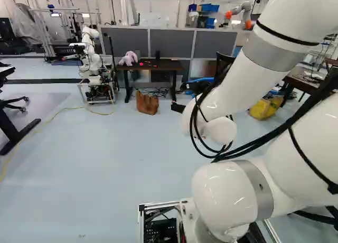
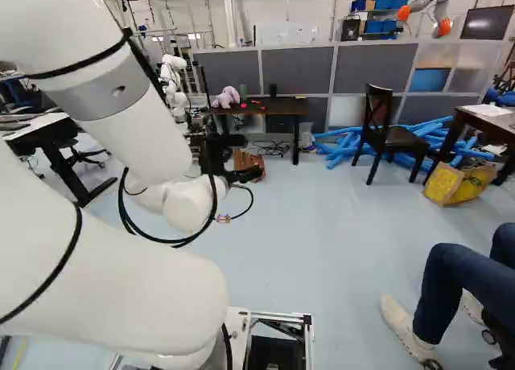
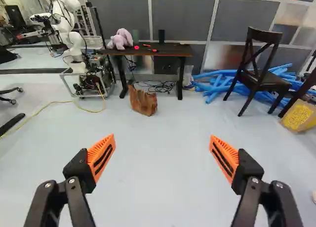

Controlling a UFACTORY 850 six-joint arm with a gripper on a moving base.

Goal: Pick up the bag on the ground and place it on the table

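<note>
Ahead on the floor (image 3: 158,197), near the desk (image 3: 173,51), slumps the brown bag (image 3: 143,101). My pincer (image 3: 162,139) stands wide open, well short of it. I'd expect soft, fairly light leather that folds when squeezed, so I'd pinch the upper rim, centred, against sagging.

There are two orange pads (image 3: 101,158), one brown bag (image 3: 143,101), two dark tables (image 3: 173,50), one pale-topped desk (image 2: 40,127), one wooden chair (image 3: 264,80) and two office chairs (image 2: 84,158). One plush toy (image 3: 121,39) shows, and one yellow cable (image 3: 37,114). Of further arms, one is white, another robot (image 3: 74,42) on one wheeled frame (image 3: 69,84), and one is a grey arm with orange joints (image 2: 426,0). The blue tubes (image 3: 215,84) are several, too tangled to count exactly.
</note>
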